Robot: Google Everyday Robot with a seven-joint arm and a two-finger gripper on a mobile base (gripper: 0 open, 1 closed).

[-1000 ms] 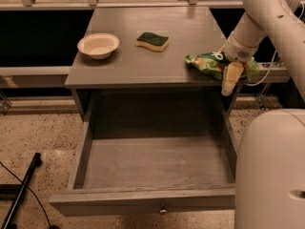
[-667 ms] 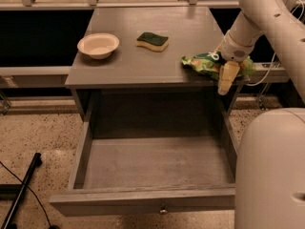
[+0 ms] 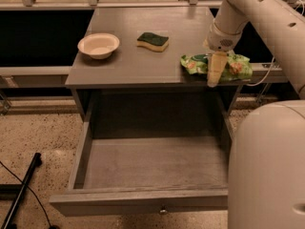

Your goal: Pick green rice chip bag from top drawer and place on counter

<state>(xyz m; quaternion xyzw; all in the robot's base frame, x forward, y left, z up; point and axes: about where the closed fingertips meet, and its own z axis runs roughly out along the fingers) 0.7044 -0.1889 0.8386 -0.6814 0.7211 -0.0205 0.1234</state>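
Note:
The green rice chip bag [image 3: 193, 64] lies under my open gripper [image 3: 214, 76] at the right front corner of the counter [image 3: 143, 63]. Part of the bag sticks out past the counter's right edge. The gripper points down, and its cream finger lies across the front of the bag, not shut on it. The bag touches the counter. The top drawer [image 3: 138, 205] is pulled fully out below, its inside bare, with a small knob [image 3: 163, 210] on its front panel.
A cream bowl [image 3: 98, 45] stands at the counter's left. A green-and-yellow sponge [image 3: 152, 41] lies in its middle back. My white arm and base [image 3: 267, 166] fill the right side. A black pole [image 3: 21, 192] lies on the speckled floor at the left.
My gripper has moved a little to the left without the bag, further over the counter's right front corner. The bowl, sponge and drawer have not moved.

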